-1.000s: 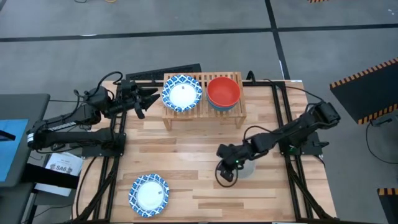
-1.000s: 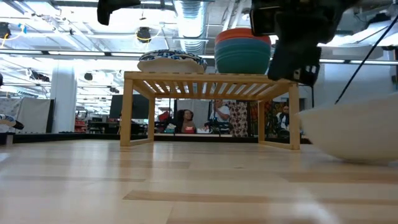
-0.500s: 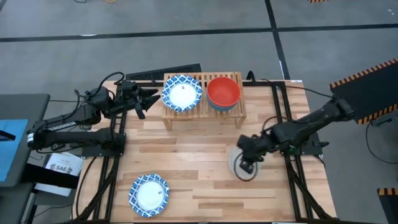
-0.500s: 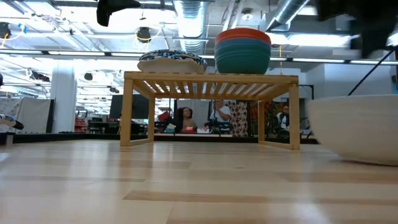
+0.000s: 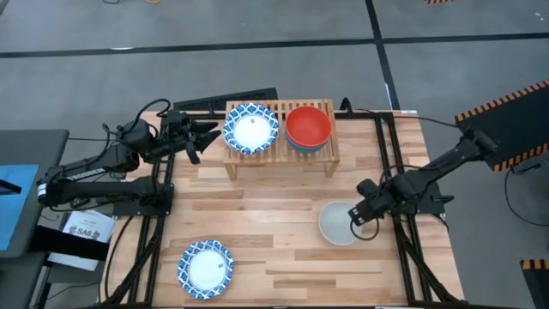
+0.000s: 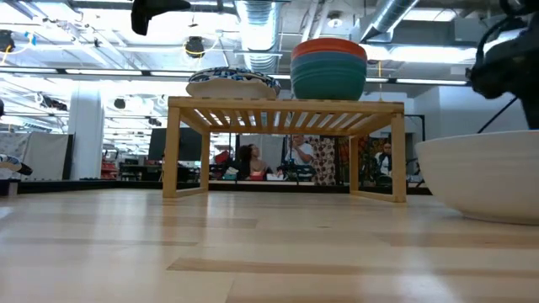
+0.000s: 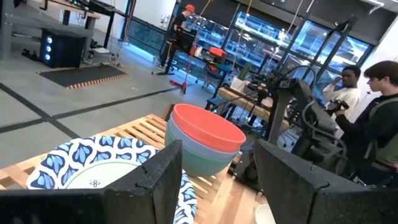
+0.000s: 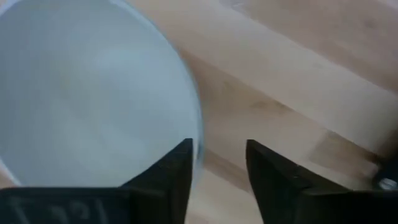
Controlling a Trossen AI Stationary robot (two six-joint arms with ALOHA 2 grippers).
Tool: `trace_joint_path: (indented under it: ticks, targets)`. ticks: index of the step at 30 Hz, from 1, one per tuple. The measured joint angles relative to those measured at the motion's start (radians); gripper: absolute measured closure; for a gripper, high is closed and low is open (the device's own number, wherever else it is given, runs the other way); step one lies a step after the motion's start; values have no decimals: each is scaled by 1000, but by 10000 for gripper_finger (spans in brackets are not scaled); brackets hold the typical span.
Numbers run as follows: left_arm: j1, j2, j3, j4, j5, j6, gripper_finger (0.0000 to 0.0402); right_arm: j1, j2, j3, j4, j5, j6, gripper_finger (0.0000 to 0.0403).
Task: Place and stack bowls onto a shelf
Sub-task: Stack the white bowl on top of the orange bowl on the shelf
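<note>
A white bowl sits upright on its base on the table's right half, and it looms large at the right of the low view. My right gripper is open at the bowl's right rim, one finger over the bowl's inside and one outside. The shelf at the far middle carries a blue-and-white patterned bowl and a stack topped by a red bowl. My left gripper hovers open just left of the shelf. Another patterned bowl lies near the front left. My right gripper stands astride the white bowl's right rim, coming from the table's right side and slanting down. I cannot tell whether either finger touches the rim. The bowl rests on the table.
Black frame rails run along both sides of the plank table. A dark keyboard-like object lies behind the shelf. Bare wood lies between the shelf and the near bowls. People stand in the room beyond the table.
My right gripper has drawn back toward the table's right edge, passing from the white bowl's left side over it to its right rim. The bowl, tilted in the low view a second ago, now sits level on the table.
</note>
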Motion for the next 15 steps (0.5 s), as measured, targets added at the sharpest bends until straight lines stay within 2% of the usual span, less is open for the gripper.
trace_joint_path:
  ticks: [4,8,12,15]
  targets:
    - [0,0,0,0,0,-2,217,-12,-13,-74,111,-2,35,213]
    - [0,0,0,0,0,-19,217,-10,-5,-90,178,-5,44,190]
    - [0,0,0,-1,0,-23,217,-10,36,-91,167,-8,47,190]
    - [0,0,0,-2,0,-23,217,-11,79,-91,170,-29,55,217]
